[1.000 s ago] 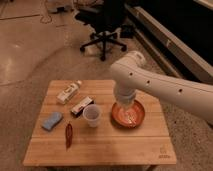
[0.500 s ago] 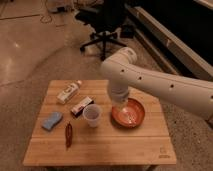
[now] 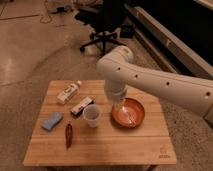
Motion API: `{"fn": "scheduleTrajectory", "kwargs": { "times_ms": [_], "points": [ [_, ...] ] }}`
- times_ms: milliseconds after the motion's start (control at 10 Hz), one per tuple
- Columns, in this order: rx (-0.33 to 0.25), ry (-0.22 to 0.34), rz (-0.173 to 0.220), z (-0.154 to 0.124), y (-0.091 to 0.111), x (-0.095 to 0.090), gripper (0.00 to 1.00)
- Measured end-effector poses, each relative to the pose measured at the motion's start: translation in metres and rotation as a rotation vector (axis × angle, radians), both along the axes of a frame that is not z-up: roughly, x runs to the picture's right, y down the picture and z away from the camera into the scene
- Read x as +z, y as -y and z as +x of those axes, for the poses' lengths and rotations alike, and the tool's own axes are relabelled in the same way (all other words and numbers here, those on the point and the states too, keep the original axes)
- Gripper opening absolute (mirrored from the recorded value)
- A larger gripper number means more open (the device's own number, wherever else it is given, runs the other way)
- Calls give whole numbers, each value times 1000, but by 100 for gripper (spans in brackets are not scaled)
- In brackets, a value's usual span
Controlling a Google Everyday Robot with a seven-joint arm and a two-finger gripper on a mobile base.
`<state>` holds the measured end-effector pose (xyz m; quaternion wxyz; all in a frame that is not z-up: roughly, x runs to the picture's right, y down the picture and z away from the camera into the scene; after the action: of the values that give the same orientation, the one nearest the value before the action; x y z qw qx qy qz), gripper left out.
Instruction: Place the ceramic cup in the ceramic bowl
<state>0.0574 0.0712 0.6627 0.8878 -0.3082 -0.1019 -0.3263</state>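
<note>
The cup (image 3: pixel 92 115), small, whitish, tapered and handleless, stands upright mid-surface (image 3: pixel 115 150), just left of the reddish-brown bowl (image 3: pixel 139 111) and not touching it. The tool (image 3: pixel 119 106) hangs over the bowl's left rim; I cannot tell its state. Bare wood lies between cup and front edge.

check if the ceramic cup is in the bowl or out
Out. The ceramic cup stands upright on the wooden table, beside the ceramic bowl; the gripper hangs over the bowl's rim.
</note>
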Motion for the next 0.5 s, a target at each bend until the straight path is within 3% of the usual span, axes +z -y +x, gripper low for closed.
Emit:
{"fn": "scheduleTrajectory", "kwargs": {
  "times_ms": [300,500],
  "points": [
    [2,17,11,-28,1,11,40],
    [-10,15,3,-24,-8,2,40]
  ]
}}
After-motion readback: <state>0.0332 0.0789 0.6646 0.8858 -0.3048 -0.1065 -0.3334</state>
